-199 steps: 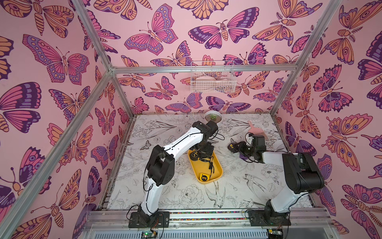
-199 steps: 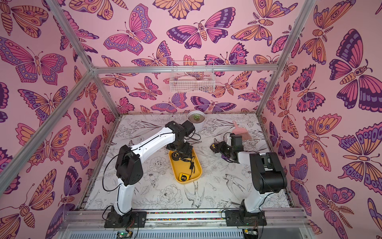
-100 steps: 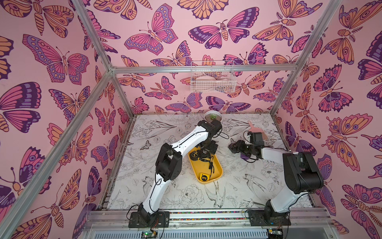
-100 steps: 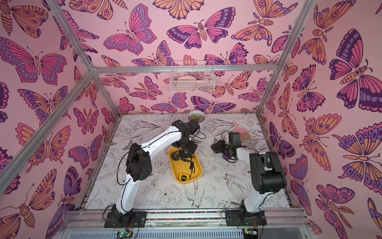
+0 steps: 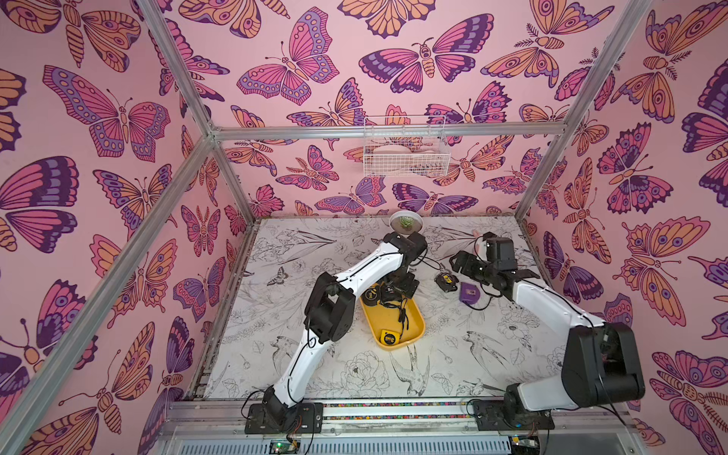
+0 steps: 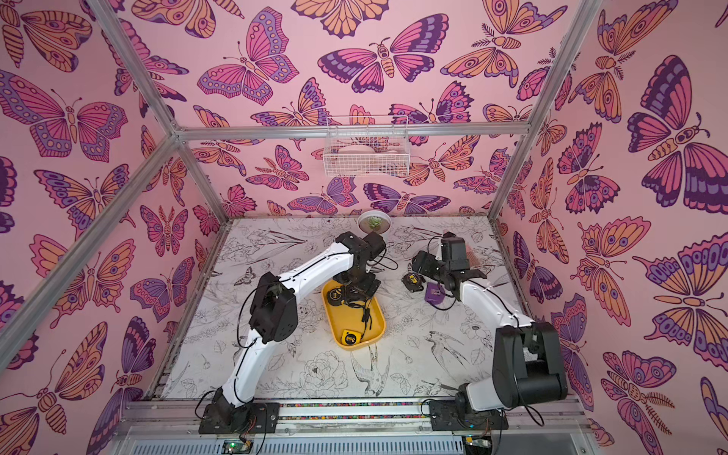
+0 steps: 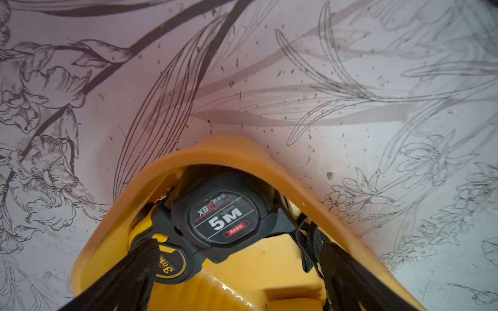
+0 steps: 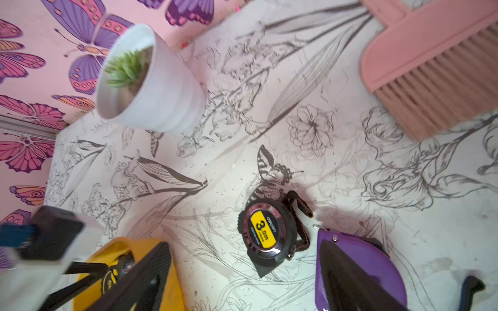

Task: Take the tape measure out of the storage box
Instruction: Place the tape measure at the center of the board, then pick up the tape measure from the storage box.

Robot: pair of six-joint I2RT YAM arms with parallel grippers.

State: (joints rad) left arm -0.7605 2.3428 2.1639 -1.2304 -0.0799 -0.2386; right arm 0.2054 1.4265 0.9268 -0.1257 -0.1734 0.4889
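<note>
Black round tape measure [image 7: 223,215] labelled 5M, in yellow storage box [image 7: 215,150]. Spread wide apart, left pincer [image 7: 229,250] and right pincer [image 8: 244,243] alike.

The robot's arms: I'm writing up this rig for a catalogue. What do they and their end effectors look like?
The left arm and right arm share white rounded link shells, bulky black joint housings, thin black cables and black base plates. The left end effector and right end effector have flat black fingers with fine ribbing.
</note>
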